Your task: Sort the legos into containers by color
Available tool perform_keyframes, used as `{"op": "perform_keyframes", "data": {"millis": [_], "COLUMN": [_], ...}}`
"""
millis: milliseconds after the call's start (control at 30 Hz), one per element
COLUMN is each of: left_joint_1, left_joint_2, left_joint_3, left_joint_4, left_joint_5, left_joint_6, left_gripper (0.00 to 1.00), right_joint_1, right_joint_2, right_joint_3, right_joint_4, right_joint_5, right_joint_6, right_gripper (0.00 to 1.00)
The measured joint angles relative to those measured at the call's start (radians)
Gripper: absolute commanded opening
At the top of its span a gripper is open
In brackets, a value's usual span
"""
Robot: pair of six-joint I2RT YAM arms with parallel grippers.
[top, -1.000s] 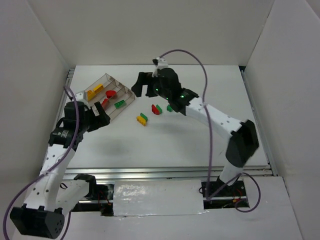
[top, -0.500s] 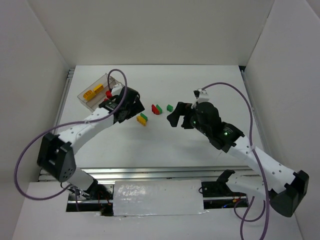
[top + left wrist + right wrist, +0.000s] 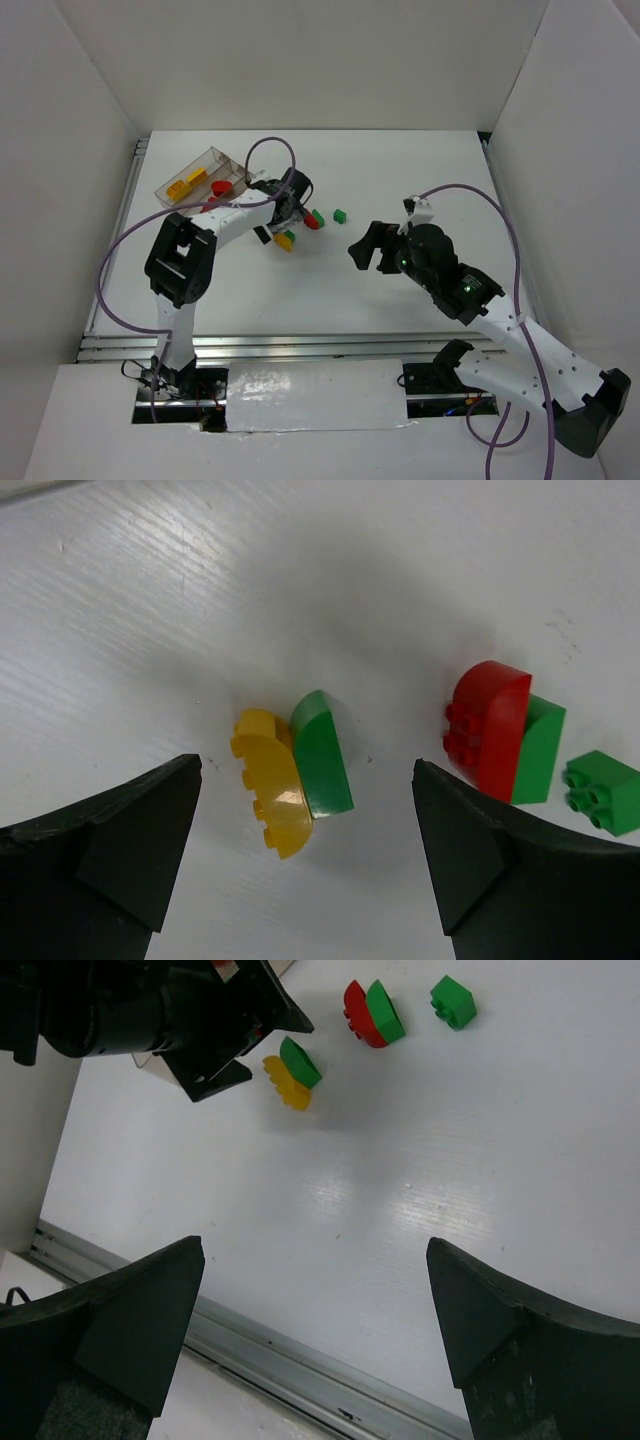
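Since 0.5 s ago your left arm has swung off the tray and out to the loose bricks, while your right arm has backed off a little toward 5 o'clock.

Your left gripper now hangs over the yellow-green pair, its fingers spread wide to either side and touching nothing. In that pair the yellow brick and the green brick are pressed together on the table, just short of its middle toward 9 o'clock.

At 2 o'clock from them in the left wrist view lies the red-green pair, also touching each other. The lone green brick sits just beside it at 4 o'clock.

Your right gripper hovers at 4 o'clock of the lone green brick, near it but apart. Its jaws are wide open and it holds nothing.

You have the tray at 10 o'clock on the table, lying aslant. 2 yellow bricks lie in its outermost compartment and 2 red bricks in the next one. Your left arm crosses the tray's near corner and hides the third compartment, so you cannot tell what is in it.

The left arm's purple cable loops above the tray's 3 o'clock end. The right arm's cable arcs over bare table at 3 o'clock. White walls close in the table on 3 sides.
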Motion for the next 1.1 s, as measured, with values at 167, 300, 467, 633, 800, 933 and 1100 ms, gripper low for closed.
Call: {"op": "perform_keyframes", "data": {"millis": [167, 300, 467, 633, 800, 933, 1100], "left_joint_1": [0.000, 0.000, 0.000, 0.003, -0.001, -0.039, -0.089], "left_joint_2": [0.055, 0.092, 0.095, 0.056, -0.064, -0.250, -0.589], "left_joint_3": [0.019, 0.018, -0.007, -0.067, -0.190, -0.285, -0.423], "left_joint_4": [-0.020, -0.018, 0.008, 0.071, 0.113, 0.176, 0.269], "left_joint_5": [0.002, 0.012, 0.018, 0.029, 0.056, 0.073, 0.128], "left_joint_6": [-0.024, -0.043, -0.041, -0.034, 0.037, 0.120, 0.135], "left_gripper": [0.95, 0.78, 0.46, 0.00, 0.00, 0.00, 0.00], "right_joint_1": [-0.001, -0.001, -0.002, -0.003, -0.010, -0.029, -0.030], "right_joint_2": [-0.006, -0.006, 0.001, 0.001, 0.029, 0.045, 0.032], "right_joint_3": [-0.018, -0.029, -0.037, -0.050, -0.107, -0.189, -0.307], "right_joint_4": [0.005, 0.024, 0.034, 0.047, 0.136, 0.234, 0.455], "right_joint_5": [-0.021, -0.043, -0.055, -0.069, -0.132, -0.196, -0.273], "right_joint_6": [-0.003, -0.003, -0.003, 0.000, 0.024, 0.088, 0.183], "right_gripper": [1.00, 1.00, 1.00, 1.00, 1.00, 1.00, 0.97]}}
